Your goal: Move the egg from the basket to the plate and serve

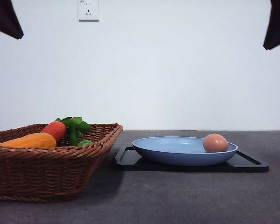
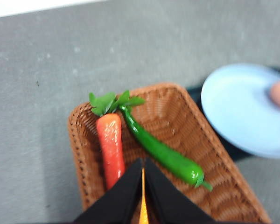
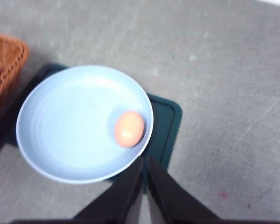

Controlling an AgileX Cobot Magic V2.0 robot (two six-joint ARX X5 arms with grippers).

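Basket (image 1: pixel 46 163) nearest me, holding only vegetables; egg (image 1: pixel 215 143) sits in plate (image 1: pixel 177 151) against its right rim. Both my claws, left (image 2: pixel 143 186) and right (image 3: pixel 144 186), clenched, empty, high. Risk: tilting the plate in serving could roll the egg off.

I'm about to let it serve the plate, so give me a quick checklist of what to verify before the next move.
1. Egg is on the blue plate: ok, it lies near the rim.
2. Plate sits on the black tray: ok.
3. No egg left in the wicker basket: ok as far as seen; a carrot, a green pepper and an orange vegetable show.
4. Right claw free: ok, fingers together, holding nothing, above the plate's edge.
5. Left claw free: ok, closed and empty over the basket.
6. Egg will stay put when the plate moves: cannot tell.
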